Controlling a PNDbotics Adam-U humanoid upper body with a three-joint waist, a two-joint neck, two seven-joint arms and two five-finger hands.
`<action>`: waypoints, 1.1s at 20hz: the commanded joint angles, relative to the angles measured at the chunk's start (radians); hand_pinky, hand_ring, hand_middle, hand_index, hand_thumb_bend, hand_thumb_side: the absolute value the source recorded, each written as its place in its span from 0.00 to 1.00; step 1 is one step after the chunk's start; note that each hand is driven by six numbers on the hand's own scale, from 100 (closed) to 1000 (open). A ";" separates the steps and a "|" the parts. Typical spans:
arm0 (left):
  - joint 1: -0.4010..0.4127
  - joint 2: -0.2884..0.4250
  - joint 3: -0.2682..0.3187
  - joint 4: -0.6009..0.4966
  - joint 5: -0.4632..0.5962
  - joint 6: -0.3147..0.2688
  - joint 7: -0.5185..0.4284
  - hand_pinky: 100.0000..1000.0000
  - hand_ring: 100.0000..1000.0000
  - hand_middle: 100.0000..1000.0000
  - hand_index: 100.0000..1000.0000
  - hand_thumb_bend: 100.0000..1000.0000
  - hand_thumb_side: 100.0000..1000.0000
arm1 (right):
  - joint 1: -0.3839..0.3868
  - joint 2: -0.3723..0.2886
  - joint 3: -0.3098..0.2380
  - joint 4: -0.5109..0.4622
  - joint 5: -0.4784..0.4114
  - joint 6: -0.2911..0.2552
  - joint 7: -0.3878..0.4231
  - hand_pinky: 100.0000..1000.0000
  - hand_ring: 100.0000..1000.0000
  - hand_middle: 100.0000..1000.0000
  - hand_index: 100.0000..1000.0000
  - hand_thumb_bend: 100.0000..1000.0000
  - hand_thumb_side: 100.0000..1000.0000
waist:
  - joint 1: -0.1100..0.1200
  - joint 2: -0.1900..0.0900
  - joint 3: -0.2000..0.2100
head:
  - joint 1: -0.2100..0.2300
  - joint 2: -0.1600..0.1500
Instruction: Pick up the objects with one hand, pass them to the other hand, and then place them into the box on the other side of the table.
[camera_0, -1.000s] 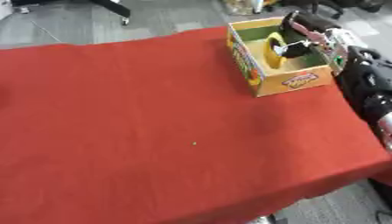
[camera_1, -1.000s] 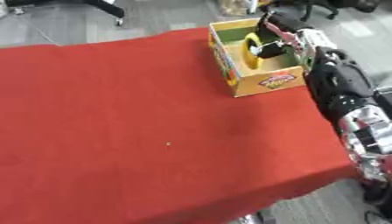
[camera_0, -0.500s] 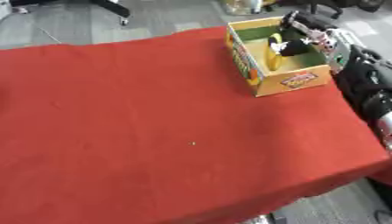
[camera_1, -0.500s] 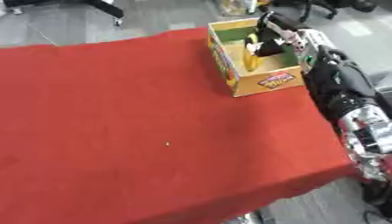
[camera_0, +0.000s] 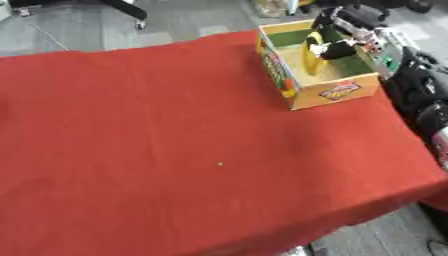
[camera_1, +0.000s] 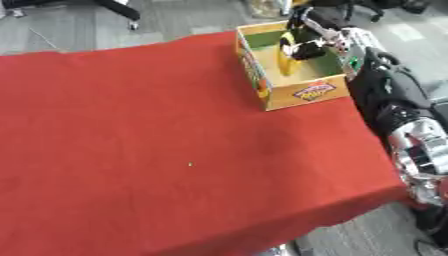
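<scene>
Over the open yellow cardboard box (camera_1: 293, 95) at the far right of the red cloth-covered table (camera_0: 175, 150), the robot's right hand (camera_1: 308, 27) now has a yellow, banana-like curved object (camera_1: 286, 54) standing more upright than a second ago, when it lay rounder and lower. The black fingers (camera_1: 308, 49) curl round the object's upper part; its lower end hangs below them inside the box.

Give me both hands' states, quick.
Right hand: over the box, fingers round a yellow object.
Left hand: not in view.
</scene>
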 joint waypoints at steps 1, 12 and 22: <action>-0.006 0.007 0.013 -0.018 -0.002 -0.002 -0.004 0.85 0.72 0.67 0.77 0.60 0.58 | -0.016 -0.049 0.003 -0.032 0.004 -0.008 0.018 0.89 0.80 0.75 1.00 0.00 0.20 | -0.011 -0.004 -0.001 | -0.005 -0.002; -0.004 0.006 0.013 -0.018 0.000 -0.002 -0.006 0.85 0.72 0.67 0.77 0.60 0.58 | -0.017 -0.047 0.000 -0.038 0.174 -0.027 0.095 0.91 0.88 0.90 1.00 0.00 0.24 | -0.013 -0.006 0.000 | -0.009 -0.002; -0.001 0.005 0.013 -0.018 0.001 -0.001 -0.007 0.85 0.72 0.67 0.77 0.59 0.58 | -0.017 -0.042 -0.013 -0.023 0.080 -0.030 0.068 0.92 0.87 0.86 0.97 0.00 0.32 | -0.014 -0.006 0.000 | -0.010 -0.002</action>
